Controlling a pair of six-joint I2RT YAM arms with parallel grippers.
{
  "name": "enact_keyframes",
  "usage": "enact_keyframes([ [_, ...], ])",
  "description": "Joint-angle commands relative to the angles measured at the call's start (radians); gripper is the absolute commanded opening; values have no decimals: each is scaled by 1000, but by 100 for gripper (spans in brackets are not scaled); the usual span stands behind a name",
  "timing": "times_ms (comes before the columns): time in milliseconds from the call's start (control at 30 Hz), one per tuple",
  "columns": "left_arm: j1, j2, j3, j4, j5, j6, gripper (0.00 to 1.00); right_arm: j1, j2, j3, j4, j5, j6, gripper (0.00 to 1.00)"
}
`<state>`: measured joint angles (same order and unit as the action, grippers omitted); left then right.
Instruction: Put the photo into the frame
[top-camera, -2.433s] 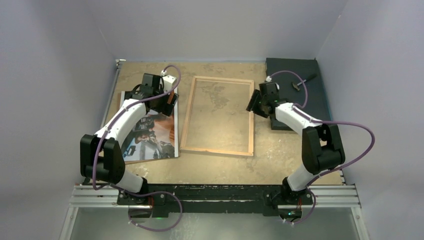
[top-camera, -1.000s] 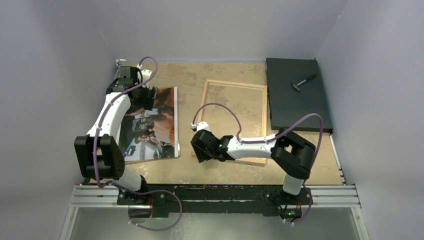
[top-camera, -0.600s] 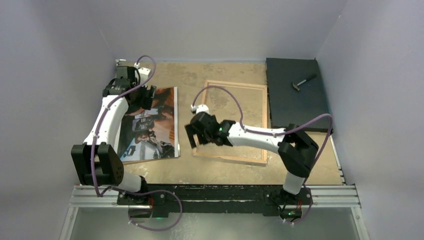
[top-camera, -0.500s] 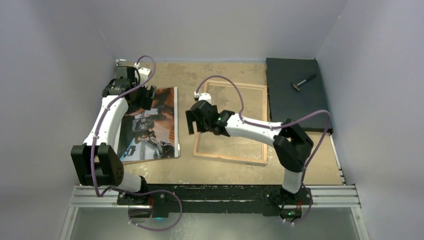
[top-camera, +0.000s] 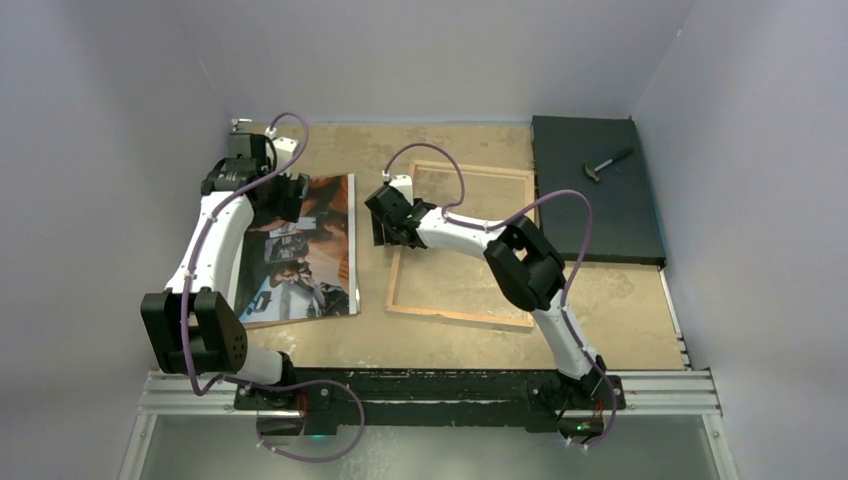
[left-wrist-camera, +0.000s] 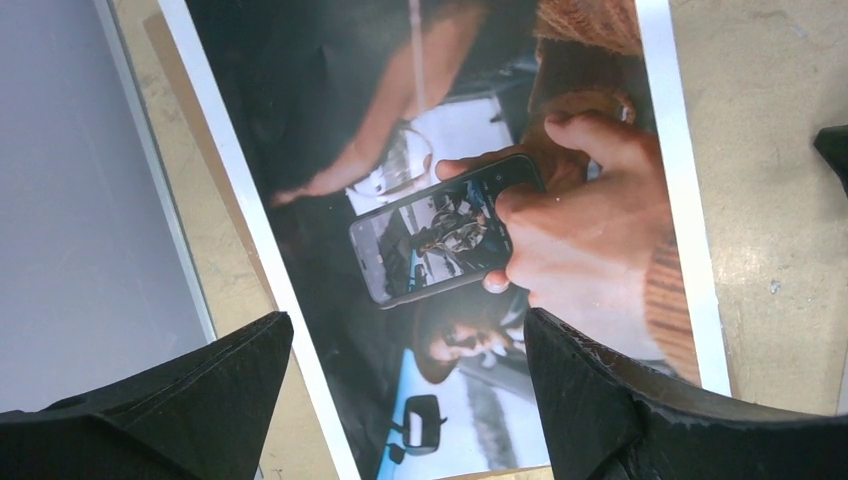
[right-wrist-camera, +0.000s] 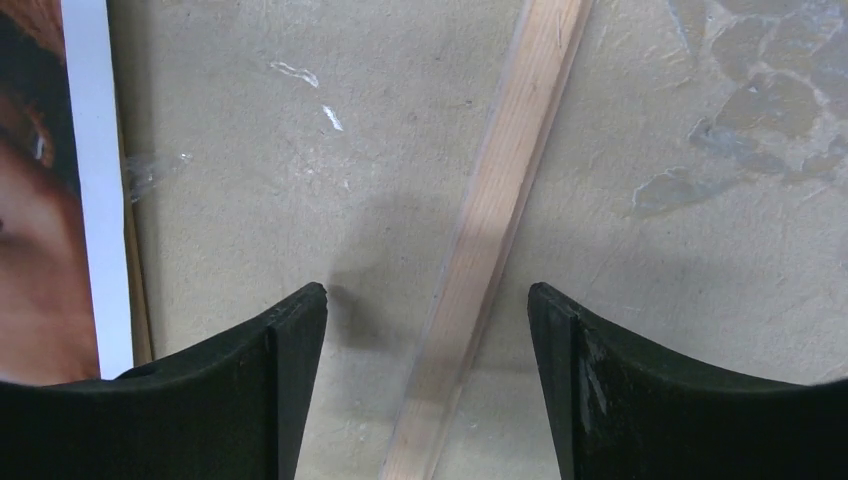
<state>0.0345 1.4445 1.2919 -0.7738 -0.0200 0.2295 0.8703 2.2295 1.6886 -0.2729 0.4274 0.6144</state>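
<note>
The photo (top-camera: 300, 255) lies picture-up on the left of the table, dark and orange-brown with a white border. My left gripper (top-camera: 285, 195) hovers over its far end, open, and the left wrist view shows the print (left-wrist-camera: 450, 200) beneath the left gripper (left-wrist-camera: 405, 318) with nothing between the fingers. The frame (top-camera: 395, 275) lies flat in the middle, wood edges up. My right gripper (top-camera: 385, 230) is open over the frame's left rail (right-wrist-camera: 510, 160), one finger on each side of it, not touching, as the right gripper (right-wrist-camera: 428, 290) shows in its wrist view. The photo's white border (right-wrist-camera: 85, 200) shows at the left there.
A brown backing board (top-camera: 290, 321) peeks out under the photo's near edge. A black slab (top-camera: 595, 200) lies at the far right with a small hammer (top-camera: 607, 163) on it. Grey walls close in on three sides. The arm bases sit on a metal rail (top-camera: 430, 390) at the near edge.
My right arm has swung from the frame's near left corner up along its left rail, jaws now wide. The frame sits farther right than at first. The left arm has moved left and risen a little.
</note>
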Motion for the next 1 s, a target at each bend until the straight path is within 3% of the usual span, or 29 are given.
enact_keyframes([
  [0,36,-39,1,-5,-16,18,85,5,13,44,-17,19,-6,73],
  [300,57,-38,-14,7,-52,7,83,28,-14,-16,94,-26,-33,44],
  [633,58,-38,-39,23,-73,15,83,77,4,-22,107,-83,-92,37],
  [967,58,-12,-51,36,-53,11,82,68,-107,-226,183,-119,-206,39],
])
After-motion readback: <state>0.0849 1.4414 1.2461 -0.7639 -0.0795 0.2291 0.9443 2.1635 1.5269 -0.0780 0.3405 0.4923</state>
